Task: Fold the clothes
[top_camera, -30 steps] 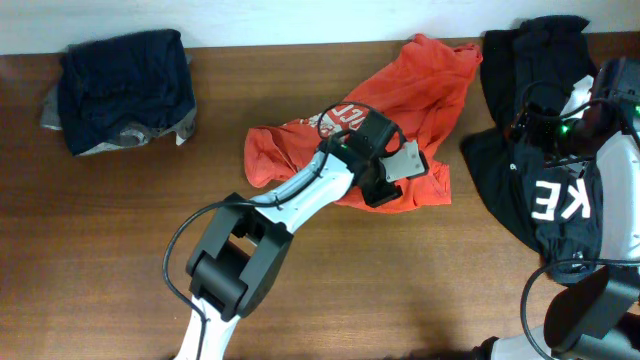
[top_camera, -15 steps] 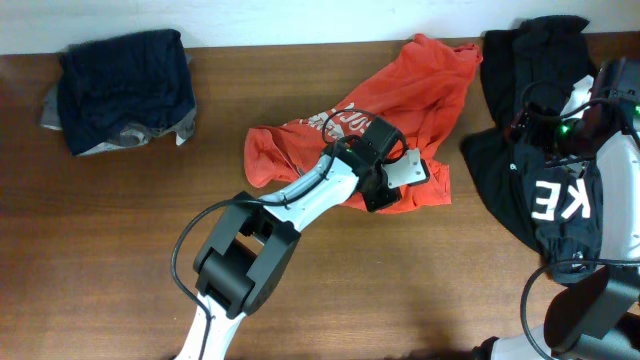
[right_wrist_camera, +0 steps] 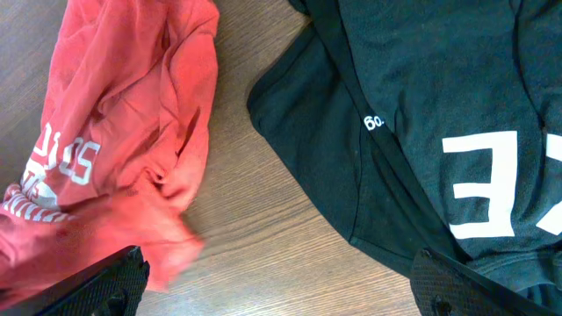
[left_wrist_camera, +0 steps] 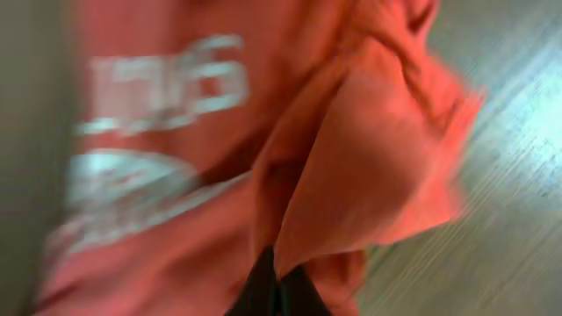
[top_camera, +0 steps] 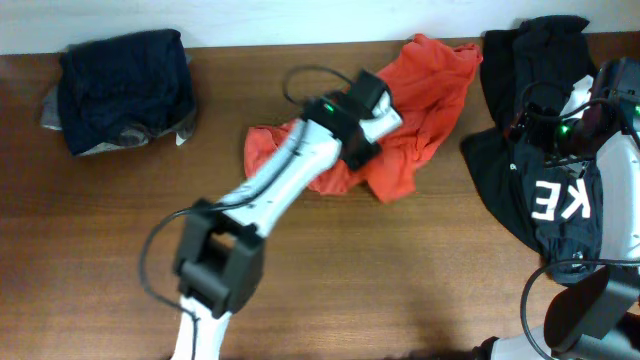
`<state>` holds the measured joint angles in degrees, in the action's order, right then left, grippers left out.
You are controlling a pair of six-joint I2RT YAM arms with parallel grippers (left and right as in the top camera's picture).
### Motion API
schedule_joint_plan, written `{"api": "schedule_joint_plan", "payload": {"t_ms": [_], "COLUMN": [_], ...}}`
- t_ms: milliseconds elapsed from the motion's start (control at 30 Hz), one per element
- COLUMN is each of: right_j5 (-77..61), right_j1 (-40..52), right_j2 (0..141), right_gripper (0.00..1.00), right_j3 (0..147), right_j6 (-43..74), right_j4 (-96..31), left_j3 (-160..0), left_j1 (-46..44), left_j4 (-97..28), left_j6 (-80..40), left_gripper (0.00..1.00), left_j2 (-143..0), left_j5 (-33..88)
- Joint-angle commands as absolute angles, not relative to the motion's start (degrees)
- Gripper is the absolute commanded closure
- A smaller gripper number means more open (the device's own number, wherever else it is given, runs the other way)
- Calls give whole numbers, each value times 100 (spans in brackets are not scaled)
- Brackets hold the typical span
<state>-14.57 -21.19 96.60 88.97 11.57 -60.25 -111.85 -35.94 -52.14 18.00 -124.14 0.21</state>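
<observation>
**Left pincer (left_wrist_camera: 274, 294) grips red-orange T-shirt (top_camera: 430, 80); right pincer (right_wrist_camera: 285, 283) spread wide**

At the far left of the table (top_camera: 400, 270) lies a dark navy pile (top_camera: 125, 90). In the middle, the red-orange T-shirt sits crumpled with its white lettering showing. The left pincer is clamped tight on a fold of it. At the right, a black garment (top_camera: 545, 190) with white letters is spread out. The right pincer hangs above it, jaws wide apart, holding nothing.

Left arm (top_camera: 280, 180): stretched out long from its base at 7 o'clock, reaching toward 1 o'clock.
Left gripper (left_wrist_camera: 268, 294): jaws pinched together on a fold of the T-shirt (left_wrist_camera: 369, 167).
Right arm (top_camera: 620, 200): folded up at the 3 o'clock edge.
Right gripper (right_wrist_camera: 281, 285): jaws spread wide, facing down.
</observation>
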Motion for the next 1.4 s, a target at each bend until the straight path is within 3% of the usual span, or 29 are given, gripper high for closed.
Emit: {"api": "schedule_joint_plan", "payload": {"t_ms": [0,333,633,800,1100,1267,1367], "right_j5": [-1553,-2016,-2550,-2482,-1562,-1116,-1092], "right_j1": [-2043,-1710,-1695,-1406,-325,34,152], "right_j2": [9660,9657,9448,9395,9824,10460,10945], "right_gripper": [0,7,15,15,16,26,27], "right_j3": [8877,8879,8879,8877,8875,8875,8875], "right_j6": [1114,1114,963,919,1129,1737,2213], "right_j4": [-6027,-6005,-6143,-6163,-5109,-4659,-4283], "left_j3": [-11572,-11572,-11572,-11561,-11537,-11537,-11537], "left_j1": [-3317,-2641,-2609,-2609,-2609,-2609,-2609], "left_j4": [-5546,-6595,-6932,-7032,-7124,-7172,-7172], "left_j6": [1476,1409,1343,1306,1308,1308,1308], "left_gripper": [100,100,100,100,100,100,100], "left_j2": [-11568,-10071,-9087,-9019,-9231,-9236,-9236], "left_j5": [-198,-196,-193,-193,-198,-200,-198]}}
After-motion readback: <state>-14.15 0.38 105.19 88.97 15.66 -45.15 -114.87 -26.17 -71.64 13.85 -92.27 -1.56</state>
